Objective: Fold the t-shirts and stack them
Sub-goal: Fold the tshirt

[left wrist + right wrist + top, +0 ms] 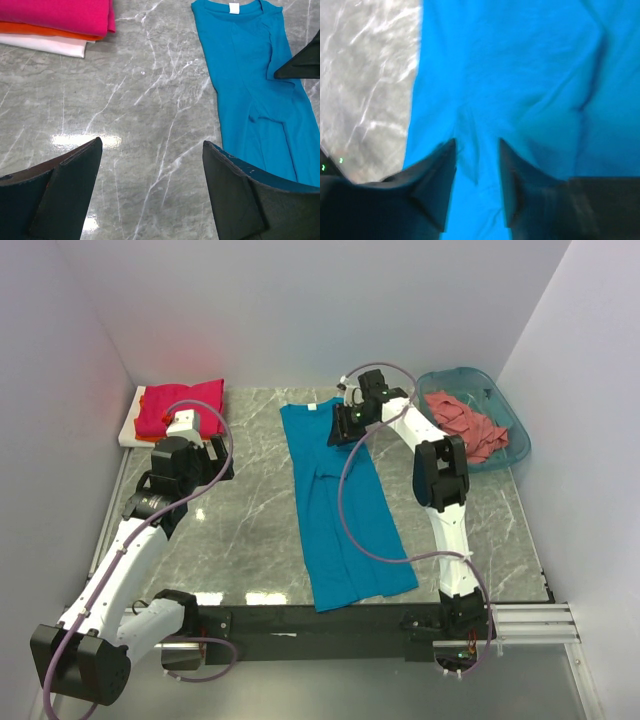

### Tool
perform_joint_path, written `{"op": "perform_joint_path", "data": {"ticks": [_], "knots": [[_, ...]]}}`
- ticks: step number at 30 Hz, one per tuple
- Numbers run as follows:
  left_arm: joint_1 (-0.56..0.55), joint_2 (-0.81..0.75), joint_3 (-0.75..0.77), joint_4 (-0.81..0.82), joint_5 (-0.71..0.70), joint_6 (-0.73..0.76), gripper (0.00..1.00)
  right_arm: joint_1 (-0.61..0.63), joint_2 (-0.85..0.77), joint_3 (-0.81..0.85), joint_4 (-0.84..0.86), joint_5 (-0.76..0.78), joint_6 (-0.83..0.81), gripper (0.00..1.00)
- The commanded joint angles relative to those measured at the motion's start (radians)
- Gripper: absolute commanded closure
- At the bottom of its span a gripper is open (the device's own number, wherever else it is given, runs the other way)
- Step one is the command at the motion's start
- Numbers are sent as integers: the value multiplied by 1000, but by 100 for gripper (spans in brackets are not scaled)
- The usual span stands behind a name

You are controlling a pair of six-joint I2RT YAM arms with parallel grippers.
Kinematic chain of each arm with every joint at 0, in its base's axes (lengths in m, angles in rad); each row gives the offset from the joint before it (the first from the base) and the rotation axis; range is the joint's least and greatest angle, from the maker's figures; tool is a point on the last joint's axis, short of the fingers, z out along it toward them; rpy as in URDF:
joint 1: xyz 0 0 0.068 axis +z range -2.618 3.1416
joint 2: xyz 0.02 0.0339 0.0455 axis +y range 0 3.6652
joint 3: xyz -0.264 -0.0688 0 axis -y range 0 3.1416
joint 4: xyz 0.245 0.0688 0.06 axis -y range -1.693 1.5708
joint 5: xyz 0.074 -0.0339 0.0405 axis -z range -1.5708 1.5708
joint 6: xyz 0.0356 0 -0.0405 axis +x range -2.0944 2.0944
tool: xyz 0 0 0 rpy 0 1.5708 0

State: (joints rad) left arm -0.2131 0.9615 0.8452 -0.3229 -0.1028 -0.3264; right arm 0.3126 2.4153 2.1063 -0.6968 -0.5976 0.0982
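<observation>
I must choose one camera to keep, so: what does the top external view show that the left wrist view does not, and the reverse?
Only the top external view: the teal basket at the far right with the salmon-pink shirt in it, and the full length of the teal-blue shirt.
Only the left wrist view: the left gripper seen close, its jaws wide apart above the marble table.
Both: the collar end of the teal-blue shirt, the folded magenta-red shirt, the folded white shirt at the bottom of that stack, and the table.
</observation>
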Motion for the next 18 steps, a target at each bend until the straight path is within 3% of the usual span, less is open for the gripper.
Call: {"op": "perform_joint_path", "data": {"ticks": [1,4,8,11,12,13,16,17,18], "knots": [[-3,-17,6,8,0,18,13,3,-151,37,-50,-102,-139,51],[-3,-21,9,7,-5,20,13,-17,-224,-5,-53,-137,-204,41],[-2,-29,8,8,-11,21,12,-50,-309,-92,12,-149,-241,40],[-2,-35,2,13,5,15,7,-66,-387,-190,57,-169,-302,39],[-2,-37,-4,36,26,15,1,-64,-424,-233,81,-160,-325,37],[-2,-37,-20,48,87,23,1,-64,-515,-347,117,-137,-369,35],[-2,-11,-24,97,266,56,0,-72,-721,-602,293,-105,-449,9],[-8,-9,-49,132,419,79,2,-79,-761,-650,336,-126,-466,0],[-40,-9,-66,165,478,85,1,-90,-789,-681,310,-166,-492,0]]}}
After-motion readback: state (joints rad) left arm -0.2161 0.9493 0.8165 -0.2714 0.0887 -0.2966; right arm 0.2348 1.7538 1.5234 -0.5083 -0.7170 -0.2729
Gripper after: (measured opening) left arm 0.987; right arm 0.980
